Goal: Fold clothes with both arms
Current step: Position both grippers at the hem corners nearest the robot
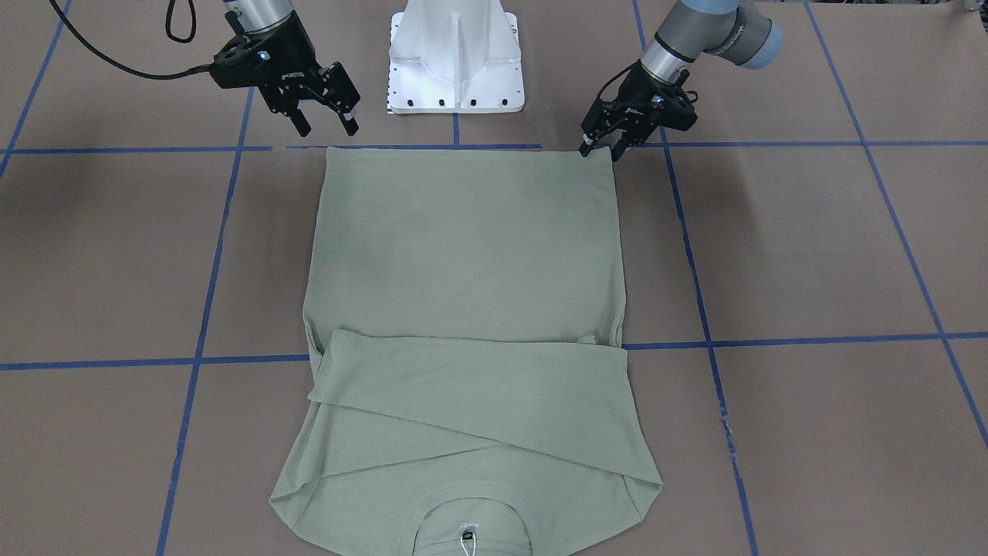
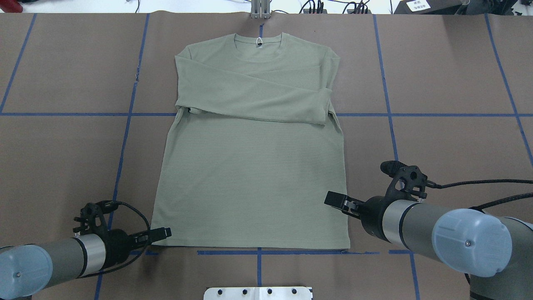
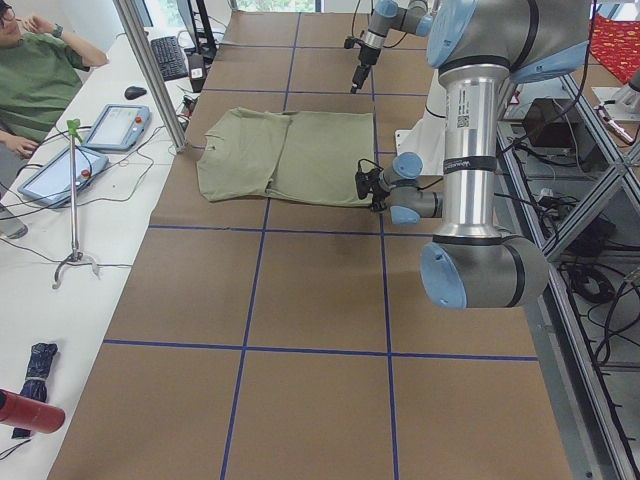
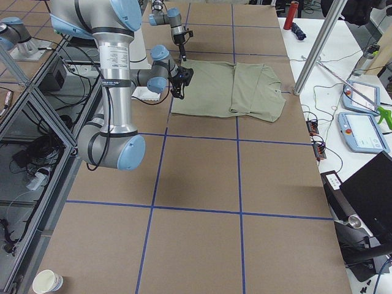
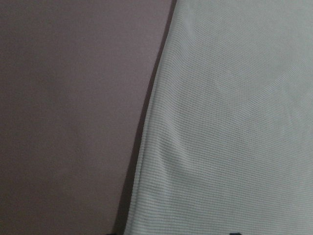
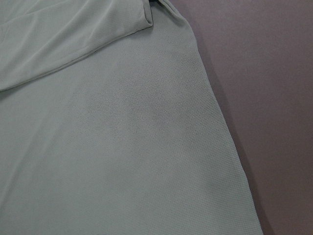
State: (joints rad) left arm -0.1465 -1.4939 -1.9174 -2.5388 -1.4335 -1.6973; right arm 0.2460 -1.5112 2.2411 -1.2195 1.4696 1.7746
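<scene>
Here, step in hand: judged to be the gripping of both hem corners, so that the hem can be carried up to the collar (image 2: 260, 39).
Left gripper (image 2: 165, 231): seen low, just beside the shirt's hem corner by the table's robot-side edge; the jaws are parted by a modest gap and nothing is held.
Shirt (image 2: 250, 179): laid flat at the middle of the table (image 2: 449, 137), hem toward the robot-side edge, collar toward the far edge, sleeves (image 2: 250, 89) folded across the chest.
Right gripper (image 2: 334, 199): held raised near the other hem corner, apart from the cloth; the jaws are spread wide and nothing is held.
Done well: both layers should be pinched at equal depth, and the corners lifted together and level, so that the folded sleeves are not dragged.
</scene>
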